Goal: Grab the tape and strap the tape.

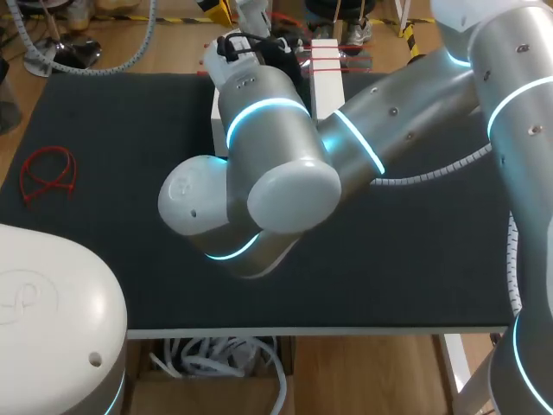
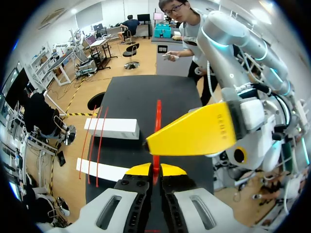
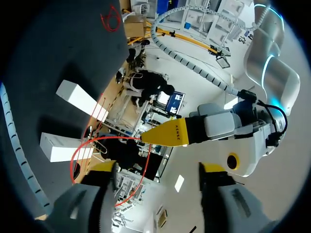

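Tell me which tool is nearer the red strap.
Left. The left tool is shut on the red strap, pinching it between its yellow tips. The right tool is open, with one finger close beside the strap, not gripping it.

The table mat (image 1: pixel 130 173) is matt, perhaps cloth; the tape (image 2: pixel 158 121) and right arm (image 1: pixel 276 130) look smooth.

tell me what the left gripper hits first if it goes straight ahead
Likely a yellow finger of the right gripper, crossing just ahead of the left gripper across the red strap it pinches; depth is unclear.
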Available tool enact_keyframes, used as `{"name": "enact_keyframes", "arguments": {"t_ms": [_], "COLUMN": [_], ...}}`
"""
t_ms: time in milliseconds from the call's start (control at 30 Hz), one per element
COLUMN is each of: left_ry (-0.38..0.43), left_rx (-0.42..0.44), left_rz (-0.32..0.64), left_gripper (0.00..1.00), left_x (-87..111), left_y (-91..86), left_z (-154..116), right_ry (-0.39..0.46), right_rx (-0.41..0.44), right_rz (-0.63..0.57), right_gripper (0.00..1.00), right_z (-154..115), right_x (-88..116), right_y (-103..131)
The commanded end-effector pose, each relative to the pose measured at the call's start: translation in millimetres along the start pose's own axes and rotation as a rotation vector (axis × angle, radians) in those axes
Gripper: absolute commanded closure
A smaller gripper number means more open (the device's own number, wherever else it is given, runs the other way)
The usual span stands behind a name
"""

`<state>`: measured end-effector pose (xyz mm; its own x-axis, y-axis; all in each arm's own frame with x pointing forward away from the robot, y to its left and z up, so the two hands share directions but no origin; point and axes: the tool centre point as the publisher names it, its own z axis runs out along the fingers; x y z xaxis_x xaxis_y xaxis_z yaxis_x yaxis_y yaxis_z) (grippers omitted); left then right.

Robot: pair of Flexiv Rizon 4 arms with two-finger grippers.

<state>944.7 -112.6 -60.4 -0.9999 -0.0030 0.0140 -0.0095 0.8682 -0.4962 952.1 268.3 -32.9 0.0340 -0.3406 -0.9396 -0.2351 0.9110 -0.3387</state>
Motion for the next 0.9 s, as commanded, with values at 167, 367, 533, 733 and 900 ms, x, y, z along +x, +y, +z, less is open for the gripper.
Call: {"name": "enact_keyframes", "arguments": {"t_ms": [167,367,533,733,900], "left_ry": [0.001,0.001,0.001,0.001,0.001], "left_rx": [-0.003,-0.003,-0.003,-0.003,-0.003], "left_rz": [0.0,0.0,0.0,0.0,0.0], "left_gripper": [1.0,1.0,1.0,1.0,1.0], "left_x": [-0.2,-0.2,-0.2,-0.2,-0.2], "left_y": [-0.1,-0.1,-0.1,-0.1,-0.1], "left_z": [0,0,0,0,0], "right_ry": [-0.001,-0.007,-0.003,-0.005,0.014], "right_rx": [-0.019,-0.056,-0.073,-0.114,-0.139], "right_rz": [-0.001,0.018,0.037,0.079,0.151], "right_gripper": [0.0,0.0,0.0,0.38,0.13], "right_z": [-7,-23,-36,-54,-63], "right_x": [-3,-9,-16,-26,-30], "right_y": [-5,-8,-20,-31,-42]}}
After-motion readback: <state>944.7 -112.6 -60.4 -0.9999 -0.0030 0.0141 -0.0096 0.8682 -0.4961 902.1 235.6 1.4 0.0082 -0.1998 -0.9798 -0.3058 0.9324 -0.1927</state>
